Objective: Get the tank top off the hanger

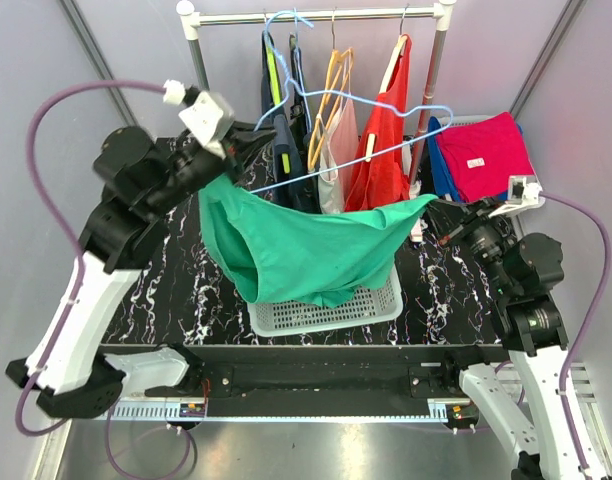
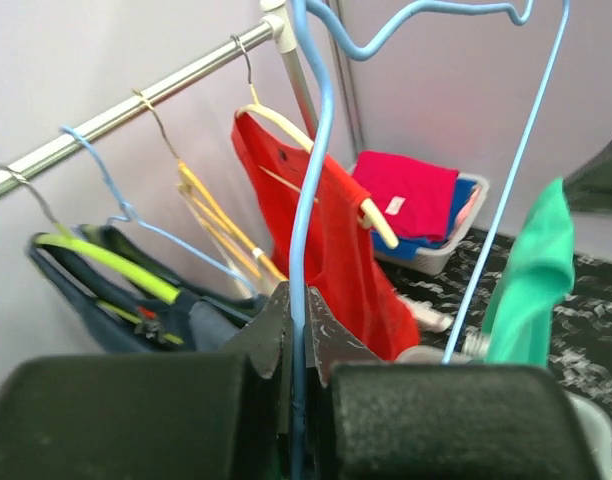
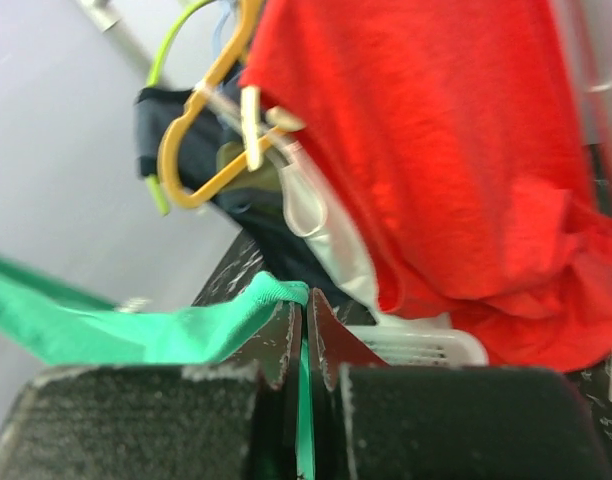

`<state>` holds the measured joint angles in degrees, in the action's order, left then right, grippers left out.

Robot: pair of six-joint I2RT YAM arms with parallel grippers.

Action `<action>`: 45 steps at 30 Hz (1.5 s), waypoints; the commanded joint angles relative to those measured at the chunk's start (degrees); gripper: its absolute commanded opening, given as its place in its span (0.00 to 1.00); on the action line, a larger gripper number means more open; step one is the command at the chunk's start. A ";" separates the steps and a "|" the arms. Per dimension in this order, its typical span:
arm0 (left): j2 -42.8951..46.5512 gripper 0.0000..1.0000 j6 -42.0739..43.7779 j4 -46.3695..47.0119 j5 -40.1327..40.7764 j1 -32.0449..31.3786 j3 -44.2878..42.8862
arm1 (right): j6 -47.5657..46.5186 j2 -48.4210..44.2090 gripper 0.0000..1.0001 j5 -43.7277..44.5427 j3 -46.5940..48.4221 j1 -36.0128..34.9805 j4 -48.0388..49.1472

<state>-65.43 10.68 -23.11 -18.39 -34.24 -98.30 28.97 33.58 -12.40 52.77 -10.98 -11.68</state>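
Green fabric tank top (image 1: 306, 245) hangs stretched over white mesh basket (image 1: 381, 300), btwn both arms. L gripper (image 2: 298, 335) clamped tight on light-blue wire hanger (image 2: 311, 200); R gripper (image 3: 306, 330) pinched shut on top's edge. Best approach, imo: hold hanger steady, draw fabric sideways, no snagging.

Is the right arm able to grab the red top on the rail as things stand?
Probably not yet: the right gripper is shut on the green tank top, so it must let go first. The red top hangs close by, seemingly unblocked.
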 commanded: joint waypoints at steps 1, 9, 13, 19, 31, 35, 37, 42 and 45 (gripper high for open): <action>-5.92 0.00 -10.05 7.55 0.11 -0.65 -6.10 | 1.26 2.27 0.02 -11.93 1.63 -0.09 7.64; -16.39 0.00 -8.94 8.26 2.22 -8.64 -18.23 | -1.81 1.84 0.00 -12.64 3.12 0.00 5.45; -21.39 0.00 -6.81 7.82 3.45 -14.00 -22.72 | -2.17 3.68 0.33 -18.35 3.65 0.00 5.00; -26.23 0.00 -4.35 7.73 6.44 -17.96 -28.52 | -4.18 3.77 0.70 -21.17 3.56 0.00 6.58; -29.40 0.00 -2.33 10.19 11.53 -19.81 -30.90 | -5.33 8.42 0.86 -28.03 6.55 -2.37 14.32; -30.02 0.00 -1.28 11.42 14.61 -19.81 -31.78 | -10.06 12.89 0.86 -22.16 8.39 -6.06 13.18; -29.41 0.00 -0.14 11.43 16.36 -19.81 -30.82 | -16.56 14.75 0.87 -18.29 9.71 -11.13 8.29; -25.81 0.00 2.15 11.95 20.59 -19.12 -26.16 | -30.44 20.90 0.87 -0.27 12.79 -26.08 3.07; -24.40 0.00 2.68 12.04 22.35 -18.41 -23.96 | -33.62 23.01 0.87 5.97 14.02 -33.04 3.68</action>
<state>-94.24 11.20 -16.05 -0.80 -53.58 -123.87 5.67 54.96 -19.64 63.16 -37.04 -6.76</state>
